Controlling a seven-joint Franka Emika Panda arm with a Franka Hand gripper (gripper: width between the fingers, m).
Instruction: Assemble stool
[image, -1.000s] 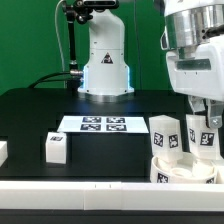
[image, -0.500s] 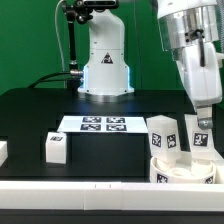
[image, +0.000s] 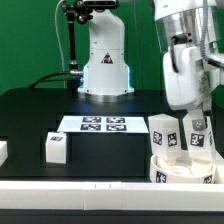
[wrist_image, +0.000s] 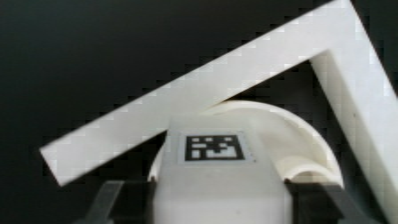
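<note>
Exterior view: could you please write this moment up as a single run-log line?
gripper: shut on held leg | held leg: upright at seat | second leg: upright on seat | third leg: loose on table

A flat matte black table (image: 40, 115) spreads beneath the claw (image: 200, 120) and away from it toward the exterior view's left. On the table lies the marker board (image: 103, 124), a thin white sheet with two rows of black square tags, lower than the claw and off to the exterior view's left of it. A long white border rail (image: 70, 190) runs along the table's near edge, below the claw. Seen from the wrist, two white rails meet at a corner (wrist_image: 196, 95) close under the claw. A green backdrop (image: 30, 40) hangs well behind it.
</note>
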